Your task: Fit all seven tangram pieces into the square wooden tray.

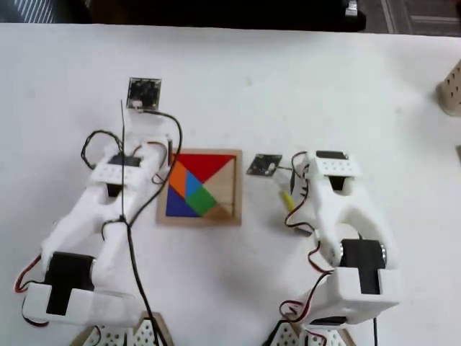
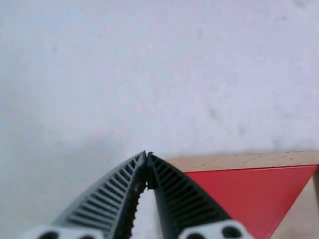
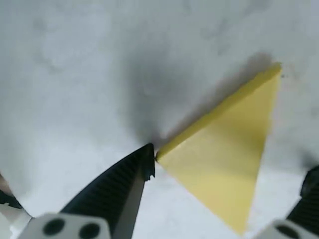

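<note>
While its fingers [image 2: 172, 184] press together with nothing between them, the left end effector [image 2: 147, 156] sits low over the table [image 1: 302, 79], its tips just outside a corner of the tray [image 2: 239, 162]. Inside that corner, the red triangle [image 2: 249, 194] lies flat against the rim. The right end effector [image 3: 230, 162] is spread wide, and the yellow triangle [image 3: 234, 149] lies between its fingers. One dark fingertip [image 3: 142, 167] touches a corner of the piece, while the other finger is at the far side of the piece, and whether it touches cannot be told. From the high view, the left arm [image 1: 86, 216] reaches to the tray's far left corner, and the right arm [image 1: 346, 216] ends well to the right of the tray, where the yellow triangle shows on the bare table, apart from the rim. The tray rests flat between the two arms. It holds five pieces packed toward its left and far sides. The red triangle runs along the far edge, an orange piece [image 1: 176, 180] sits against the left edge, and a dark blue piece [image 1: 177, 205] fills the near left corner. A light blue piece [image 1: 193, 185] and a green piece [image 1: 204, 200] lie in the middle. Bare wood [image 1: 227, 191] shows along the right side and the near right corner. A pale wooden object [image 1: 452, 90] stands at the table's far right edge.
</note>
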`<state>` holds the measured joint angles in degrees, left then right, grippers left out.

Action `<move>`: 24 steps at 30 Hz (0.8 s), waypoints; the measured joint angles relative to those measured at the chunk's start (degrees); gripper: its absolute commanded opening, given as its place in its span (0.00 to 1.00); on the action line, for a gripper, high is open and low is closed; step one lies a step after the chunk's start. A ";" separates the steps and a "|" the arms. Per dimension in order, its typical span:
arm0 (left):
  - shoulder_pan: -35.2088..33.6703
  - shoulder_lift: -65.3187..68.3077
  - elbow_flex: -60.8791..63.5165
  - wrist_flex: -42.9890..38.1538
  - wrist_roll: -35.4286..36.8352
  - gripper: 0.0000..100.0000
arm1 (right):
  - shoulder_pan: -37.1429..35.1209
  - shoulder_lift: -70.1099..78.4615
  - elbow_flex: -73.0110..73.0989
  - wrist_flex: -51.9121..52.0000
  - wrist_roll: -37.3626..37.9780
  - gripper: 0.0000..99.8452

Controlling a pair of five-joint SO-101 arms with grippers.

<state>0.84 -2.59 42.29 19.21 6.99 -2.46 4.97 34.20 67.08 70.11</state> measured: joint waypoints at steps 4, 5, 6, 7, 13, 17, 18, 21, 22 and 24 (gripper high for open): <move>0.00 0.00 0.00 0.00 0.00 0.02 | 0.00 0.26 0.00 0.18 0.00 0.41; 0.00 0.00 0.00 0.00 0.00 0.02 | 0.00 0.70 -0.26 0.18 0.00 0.38; 0.00 0.00 0.00 0.00 0.00 0.02 | 0.00 1.32 -0.62 0.18 0.00 0.34; 0.00 0.00 0.00 0.00 0.00 0.02 | 0.18 1.93 -1.32 0.18 0.00 0.29; 0.00 0.00 0.00 0.00 0.00 0.02 | 0.79 5.36 -7.30 2.29 0.00 0.14; 0.00 0.00 0.00 0.00 0.00 0.02 | 0.79 6.51 -8.79 3.25 0.00 0.14; 0.00 0.00 0.00 0.00 0.00 0.02 | 0.79 6.68 -8.88 3.25 0.00 0.14; 0.00 0.00 0.00 0.00 0.00 0.02 | 0.79 6.68 -9.05 3.25 -1.67 0.14; 0.00 0.00 0.00 0.00 0.00 0.02 | 0.79 6.68 -9.05 3.25 -2.37 0.14; 0.00 0.00 0.00 0.00 0.00 0.02 | 0.70 6.68 -9.23 3.25 -3.60 0.14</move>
<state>0.84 -2.59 42.29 19.21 6.99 -1.76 11.65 24.97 70.33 66.51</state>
